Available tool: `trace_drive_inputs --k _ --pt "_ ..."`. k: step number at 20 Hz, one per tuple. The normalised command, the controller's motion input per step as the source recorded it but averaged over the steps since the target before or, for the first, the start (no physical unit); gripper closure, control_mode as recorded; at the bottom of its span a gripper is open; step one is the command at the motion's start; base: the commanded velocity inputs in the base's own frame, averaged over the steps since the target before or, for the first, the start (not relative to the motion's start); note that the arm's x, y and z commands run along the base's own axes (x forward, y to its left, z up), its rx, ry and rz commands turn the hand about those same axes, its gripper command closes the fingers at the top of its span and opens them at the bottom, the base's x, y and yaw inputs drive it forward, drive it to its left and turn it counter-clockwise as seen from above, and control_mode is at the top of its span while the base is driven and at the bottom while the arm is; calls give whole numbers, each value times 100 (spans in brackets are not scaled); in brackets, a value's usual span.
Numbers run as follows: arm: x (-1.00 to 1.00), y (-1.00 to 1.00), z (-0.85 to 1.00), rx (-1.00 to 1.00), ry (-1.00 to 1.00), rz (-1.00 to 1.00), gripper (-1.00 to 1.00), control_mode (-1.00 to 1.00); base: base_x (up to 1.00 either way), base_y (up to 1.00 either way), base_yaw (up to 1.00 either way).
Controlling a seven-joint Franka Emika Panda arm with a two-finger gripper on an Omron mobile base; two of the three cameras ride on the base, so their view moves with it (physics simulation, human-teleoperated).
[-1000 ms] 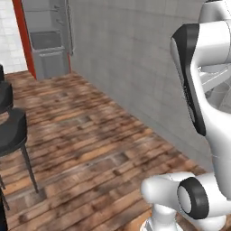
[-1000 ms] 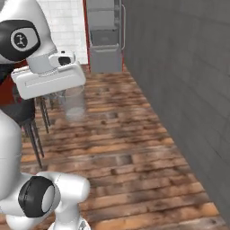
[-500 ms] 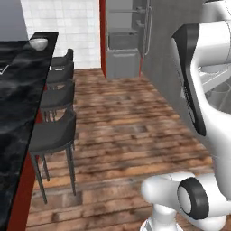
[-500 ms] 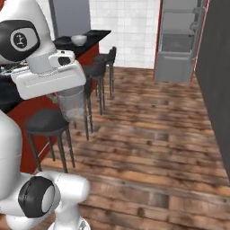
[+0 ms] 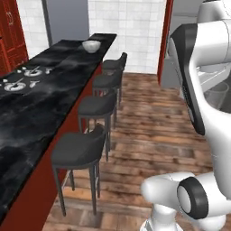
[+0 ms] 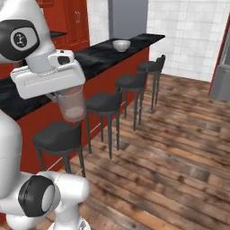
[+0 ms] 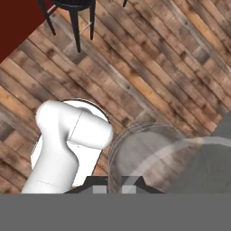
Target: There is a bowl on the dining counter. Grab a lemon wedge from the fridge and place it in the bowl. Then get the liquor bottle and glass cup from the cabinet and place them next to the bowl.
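I have the glass cup (image 6: 72, 104) clamped in my gripper (image 7: 118, 180), jaws drawn in tight on its wall, and it hangs upright below my hand, high over the floor and clear of everything; I judge I carry it this way so it rides steady while the base drives toward the dining counter (image 5: 54, 85). Looking down past my fingers, the cup's clear rim (image 7: 153, 158) shows against the wooden plank floor (image 7: 149, 67). Beyond me a row of black stools (image 5: 85, 149) stands tucked along the counter's red front (image 6: 112, 85), and the floor beside them looks open. On the glossy black top, small dishes (image 5: 20, 79) lie about midway along, and the bowl (image 5: 91, 45) sits well off at the far end; whether the lemon wedge lies in it I cannot tell from here. The cup belongs beside that bowl, so I reckon there is more driving ahead. Behind the counter stand red cabinet doors (image 6: 74, 20), a grey panel (image 6: 128, 18) and a white tiled wall (image 5: 131, 22).
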Motion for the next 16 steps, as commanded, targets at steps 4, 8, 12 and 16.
trace_drive_inputs --k 4,8,12,16 --pt "0 0 0 0 0 0 100 100 94 -95 34" --pt "0 0 0 0 0 0 100 100 85 -100 29" --pt "0 0 0 0 0 0 100 100 83 -100 29" --pt "0 0 0 0 0 0 100 100 91 -100 29"
